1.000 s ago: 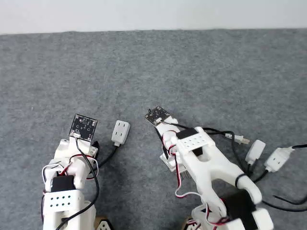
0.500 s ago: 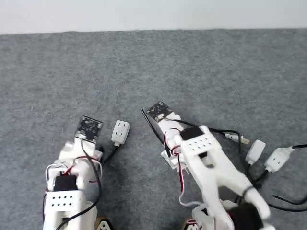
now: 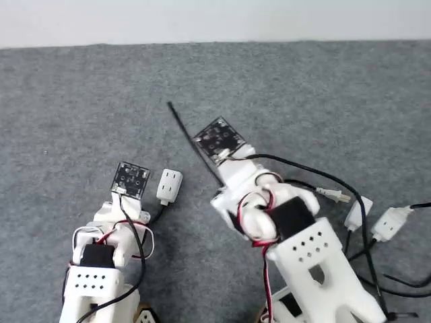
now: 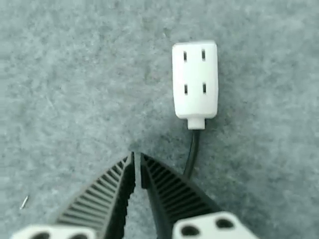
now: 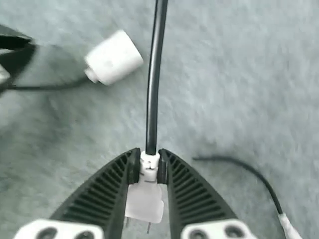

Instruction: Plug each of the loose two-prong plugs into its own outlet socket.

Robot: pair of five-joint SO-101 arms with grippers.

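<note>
The right jaws, ribbed black plastic, pinch a white two-prong plug (image 5: 144, 196) by its neck. Its two thin metal prongs point back toward the wrist, and its stiff black cord (image 5: 155, 74) runs straight out past the tips.

The left jaws, of the same ribbed plastic, are pressed together on nothing, low over the grey, felt-like surface (image 4: 75, 74). Just beyond their tips lies a white outlet socket (image 4: 195, 82), a rounded rectangle with four slots in two pairs, and its black lead (image 4: 192, 154) passes beside the jaws.

In all there are two plugs. The second, a loose plug (image 3: 333, 195), lies on the surface beside the right arm. Near it are a white block (image 3: 357, 212) and a ribbed white block (image 3: 390, 222). Both are on black cables that the arm partly covers, and their faces are too small to read.
</note>
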